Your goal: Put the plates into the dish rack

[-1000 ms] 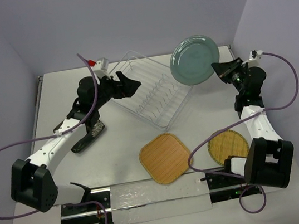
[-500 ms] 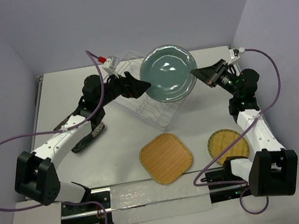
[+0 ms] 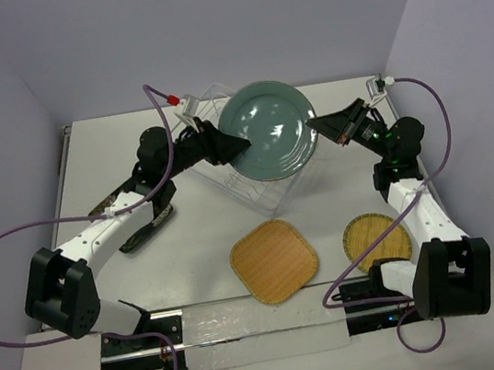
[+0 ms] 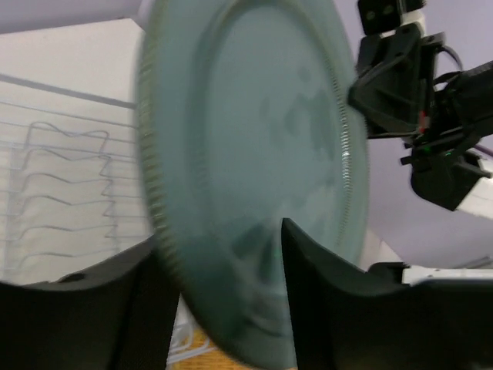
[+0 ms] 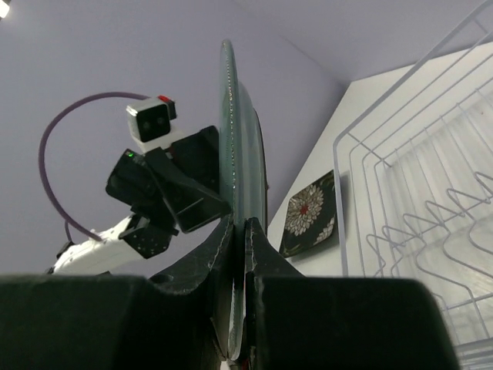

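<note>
Raised and angled inward, left arm (image 3: 96, 234) and right arm (image 3: 417, 201), right gripper (image 3: 317, 126) clamped on the grey-blue plate (image 3: 269, 130), left gripper (image 3: 239, 145) jaws parted astride its opposite edge, contact unclear

A white table (image 3: 191, 249) stands enclosed by plain lilac walls (image 3: 204, 24)

4 plates, 1 dish rack (image 3: 265, 192), 2 hands
1 grey-blue round plate (image 3: 269, 130), 1 tan woven round plate (image 3: 376, 242), 1 tan woven rounded-square plate (image 3: 274, 261), 1 black square plate (image 5: 308, 216); 1 left hand (image 3: 241, 144), 1 right hand (image 3: 314, 125).
</note>
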